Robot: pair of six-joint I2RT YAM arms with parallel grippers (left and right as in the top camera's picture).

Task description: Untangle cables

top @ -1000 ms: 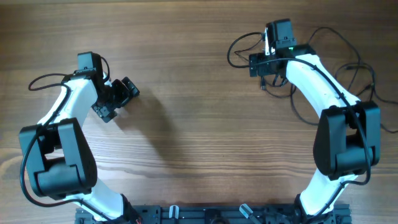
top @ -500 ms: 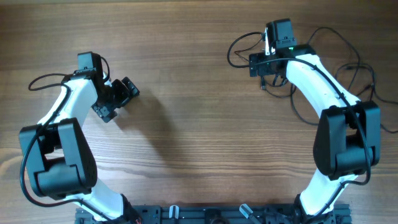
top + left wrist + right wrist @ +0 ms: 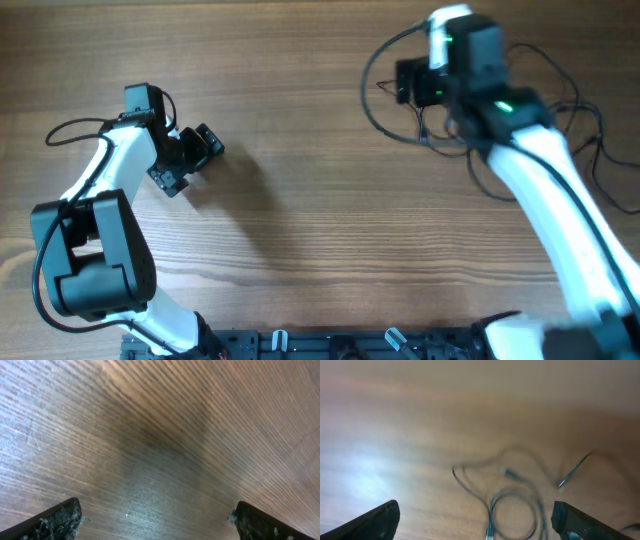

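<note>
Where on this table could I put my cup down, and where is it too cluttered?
The wide middle of the table, between the left gripper and the right gripper, is bare wood. So is the far left corner. It is crowded at the far right, where the cables loop around the right arm.

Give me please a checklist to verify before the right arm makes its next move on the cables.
1. Right end effector open and empty: ok.
2. Cables in the right wrist view, lying below it: ok.
3. Right wrist picture sharp enough to choose one strand: not ok, blurred.
4. Plug ends located: cannot tell.
5. Left end effector open, over bare table, far from the cables: ok.
</note>
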